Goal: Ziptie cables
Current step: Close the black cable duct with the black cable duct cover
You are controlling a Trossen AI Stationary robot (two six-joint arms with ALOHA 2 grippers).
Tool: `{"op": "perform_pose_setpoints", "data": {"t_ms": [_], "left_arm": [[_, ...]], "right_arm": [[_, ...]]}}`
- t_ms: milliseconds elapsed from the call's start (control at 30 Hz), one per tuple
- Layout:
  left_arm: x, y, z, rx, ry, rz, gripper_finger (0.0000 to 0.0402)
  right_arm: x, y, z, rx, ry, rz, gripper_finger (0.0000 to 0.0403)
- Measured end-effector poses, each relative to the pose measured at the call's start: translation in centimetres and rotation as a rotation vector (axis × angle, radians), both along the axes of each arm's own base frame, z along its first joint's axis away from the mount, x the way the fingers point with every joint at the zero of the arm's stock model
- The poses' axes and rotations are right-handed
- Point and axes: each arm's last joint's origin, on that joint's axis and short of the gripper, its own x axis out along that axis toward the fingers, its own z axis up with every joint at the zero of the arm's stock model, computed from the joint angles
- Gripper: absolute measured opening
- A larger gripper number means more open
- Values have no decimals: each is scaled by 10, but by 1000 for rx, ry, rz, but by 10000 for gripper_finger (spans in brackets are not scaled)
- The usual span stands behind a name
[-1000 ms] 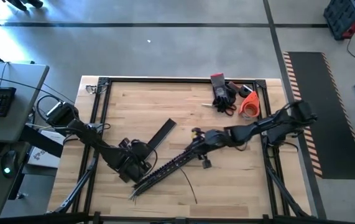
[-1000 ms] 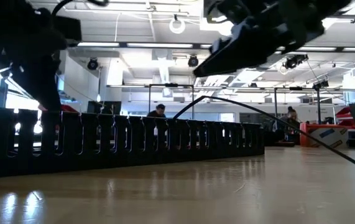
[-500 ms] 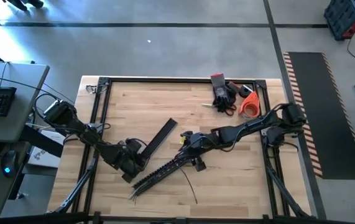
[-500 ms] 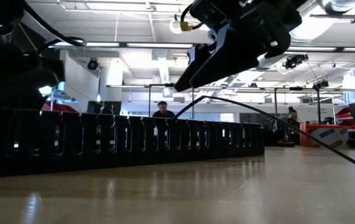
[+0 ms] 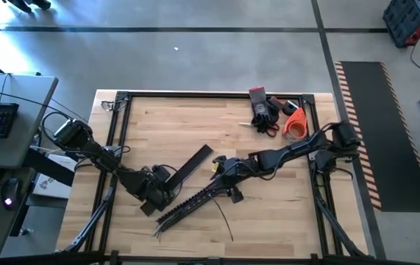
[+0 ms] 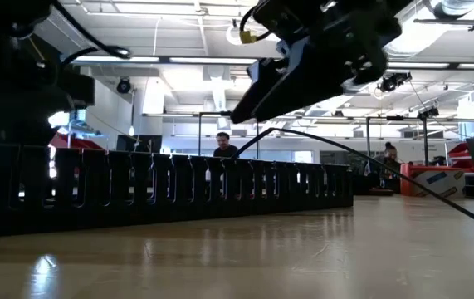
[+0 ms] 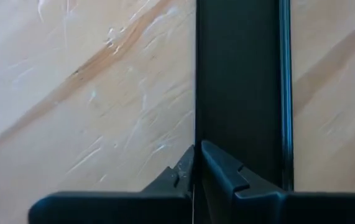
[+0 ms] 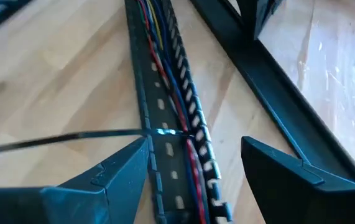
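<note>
We judge the tying barely begun: the cables lie loose in the slotted duct under our spread right pincer, while our left pincer is pressed together, holding the black duct cover by its side edge.

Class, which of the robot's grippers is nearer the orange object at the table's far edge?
Right. The right gripper hangs mid-table over the slotted duct; the left gripper is farther from the orange object.

The thin coloured cables run out of the right wrist view at both ends. In the low view, the long black slotted bar is cut off at nine o'clock and hides the table behind it.
</note>
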Motion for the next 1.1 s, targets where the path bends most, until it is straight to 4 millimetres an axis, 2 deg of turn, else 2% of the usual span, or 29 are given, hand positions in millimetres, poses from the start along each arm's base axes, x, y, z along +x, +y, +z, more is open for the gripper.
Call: {"op": "perform_pose_setpoints", "data": {"t_ms": [167, 300, 467, 533, 700, 900, 1000, 1100], "left_arm": [[11, -2, 14, 53, -27, -48, 0], [16, -3, 19, 77, -55, -81, 0], [18, -2, 21, 100, -60, -89, 0], [18, -1, 21, 103, -61, -88, 0], [18, -1, 21, 105, -65, -83, 0], [19, -7, 26, 120, -89, -104, 0], [22, -14, 35, 164, -124, -146, 0], [24, -18, 41, 199, -142, -191, 4]], "right_arm": [[9, -8, -11, -66, -39, 20, 243], [17, -23, -21, -81, -47, -29, 243], [38, -48, -17, -96, 4, -13, 234], [50, -53, -17, -124, 37, 30, 219], [84, -60, -34, -186, 139, 137, 174], [121, -70, -55, -265, 226, 108, 139], [131, -77, -61, -242, 319, 110, 111], [135, -81, -66, -208, 396, 121, 54]]}}
